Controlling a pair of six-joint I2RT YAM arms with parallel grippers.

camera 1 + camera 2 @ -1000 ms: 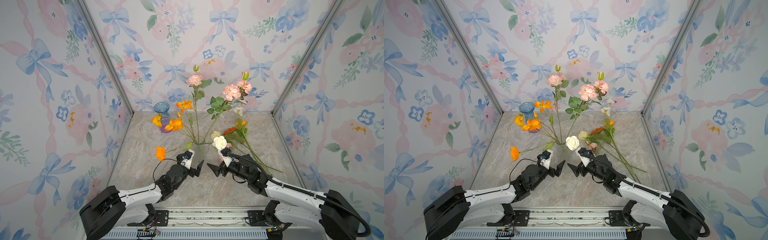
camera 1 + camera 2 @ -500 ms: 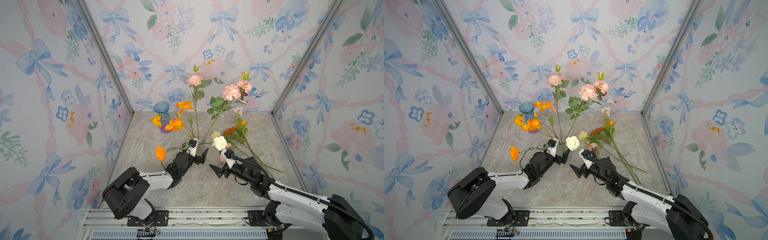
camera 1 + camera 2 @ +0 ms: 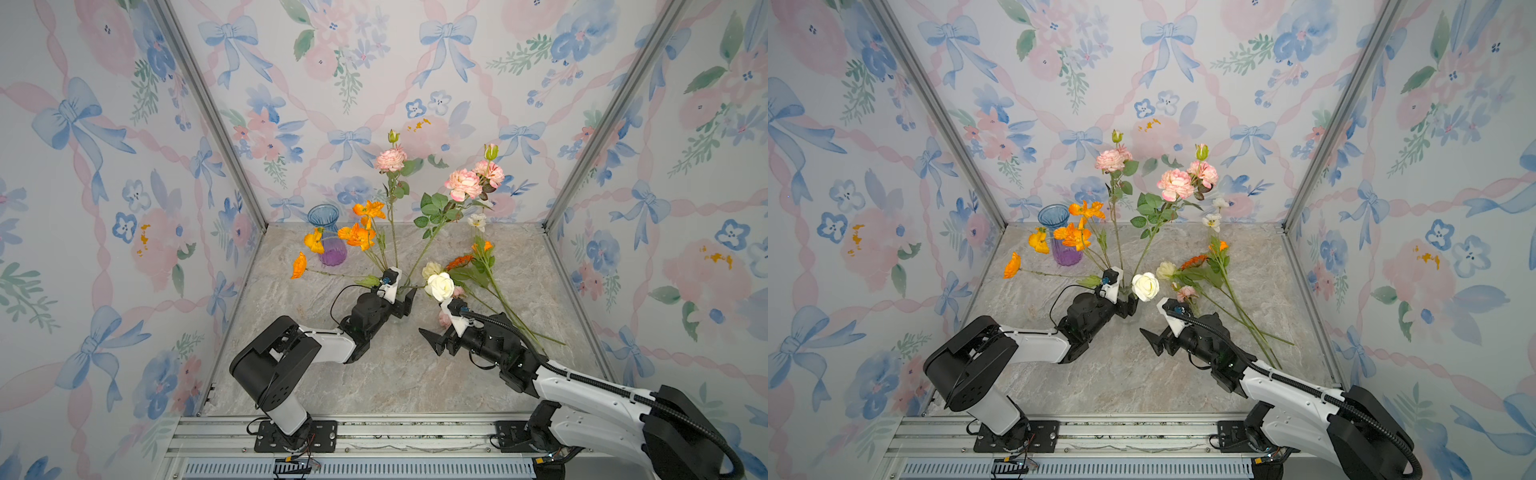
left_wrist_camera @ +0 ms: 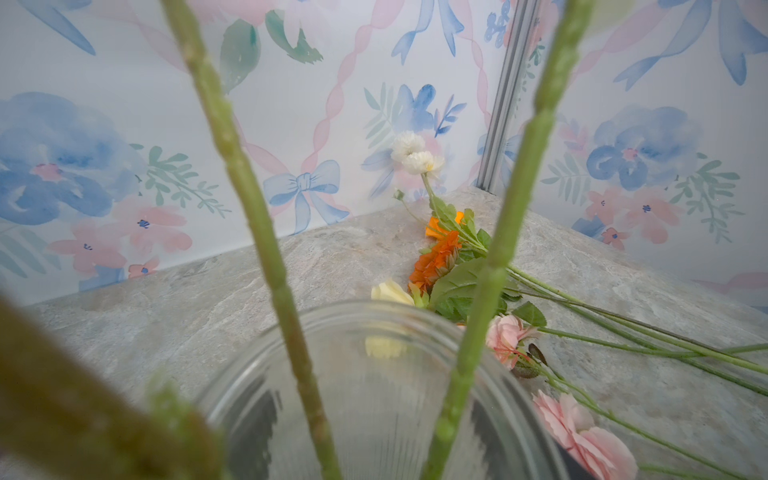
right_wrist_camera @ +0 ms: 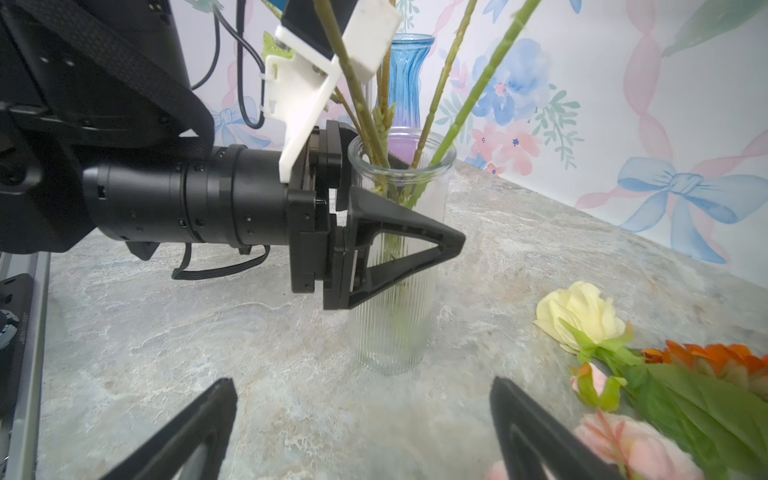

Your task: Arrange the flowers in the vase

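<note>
Right wrist view is showing the left gripper clasping the clear ribbed glass vase with several green-stemmed flowers inside, others lying loose beside the open, empty right gripper.

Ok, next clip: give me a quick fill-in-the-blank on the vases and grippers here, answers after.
The left gripper grips the clear ribbed vase, which holds several green ___. The right gripper hovers with its jaws ___. The back vase is blue on top and ___ below. The cream rose lies loose on the ___.
Missing words: stems, open, purple, table.
</note>
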